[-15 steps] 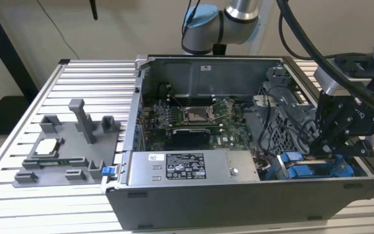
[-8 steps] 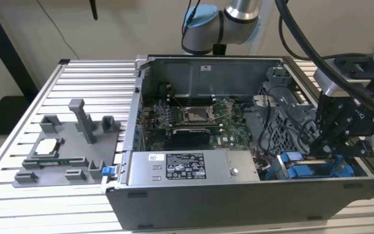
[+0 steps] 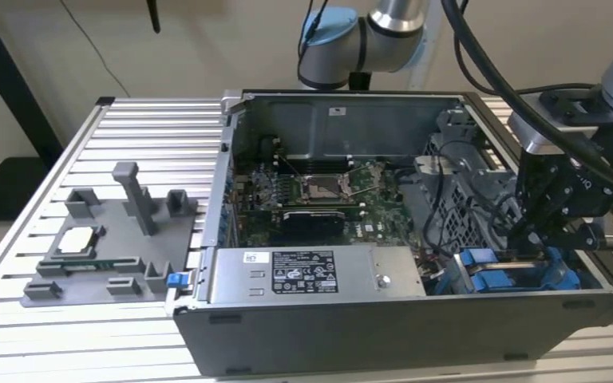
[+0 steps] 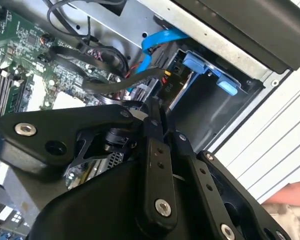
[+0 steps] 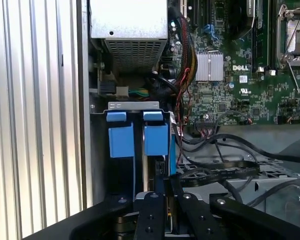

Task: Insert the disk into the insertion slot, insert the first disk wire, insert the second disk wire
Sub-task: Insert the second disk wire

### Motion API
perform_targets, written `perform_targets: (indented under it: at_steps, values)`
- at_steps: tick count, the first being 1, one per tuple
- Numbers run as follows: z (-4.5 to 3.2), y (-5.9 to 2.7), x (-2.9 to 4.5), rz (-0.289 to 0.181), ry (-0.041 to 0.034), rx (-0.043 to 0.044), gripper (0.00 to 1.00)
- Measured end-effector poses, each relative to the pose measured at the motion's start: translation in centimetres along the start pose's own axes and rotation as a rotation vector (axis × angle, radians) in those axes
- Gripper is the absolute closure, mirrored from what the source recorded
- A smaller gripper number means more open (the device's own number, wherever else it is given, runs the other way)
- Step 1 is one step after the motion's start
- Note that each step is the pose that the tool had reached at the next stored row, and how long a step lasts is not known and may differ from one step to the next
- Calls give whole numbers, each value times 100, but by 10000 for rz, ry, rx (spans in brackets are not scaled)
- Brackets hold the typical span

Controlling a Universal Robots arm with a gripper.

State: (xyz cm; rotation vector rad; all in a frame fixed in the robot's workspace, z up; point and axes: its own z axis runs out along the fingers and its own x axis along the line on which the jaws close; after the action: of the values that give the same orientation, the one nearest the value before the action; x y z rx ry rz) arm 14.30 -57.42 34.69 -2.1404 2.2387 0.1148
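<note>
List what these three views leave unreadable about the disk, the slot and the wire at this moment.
- The disk: in the first wrist view it stands edge-on in the insertion slot; how deep it sits is hidden.
- The gripper: in the second wrist view its tips meet at a black wire; the contact itself is hidden by the fingers.
- Exterior view: the gripper covers the connector it reaches for.

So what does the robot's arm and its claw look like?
The arm is silver-grey tubing with light blue joint caps, and black cables run along it. The claw is matte black, built from flat linkage bars joined by silver screws, as both wrist views show.
</note>
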Motion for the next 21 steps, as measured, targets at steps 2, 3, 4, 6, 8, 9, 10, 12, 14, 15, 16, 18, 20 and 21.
perform_targets:
  at_steps: [2,3,4,6,8,9,10,12,14,15,16,18,20,21]
  values:
    - [4,-1,-6,-8,0,16,100]
    - [4,-3,-6,-21,1,17,100]
    - [4,-9,-5,-34,2,16,100]
    - [6,-18,-3,-57,2,15,100]
    - [8,-19,-3,-69,3,13,100]
    - [11,-20,0,-72,5,13,100]
    - [12,-21,6,-73,12,13,100]
    - [15,-21,21,-73,41,15,100]
    - [23,-22,23,-73,68,17,100]
    - [24,-22,23,-72,71,20,100]
    - [26,-22,23,-72,70,21,100]
    - [29,-21,18,-72,67,21,100]
    - [30,-26,16,-65,67,21,100]
    - [30,-32,12,-52,68,22,100]
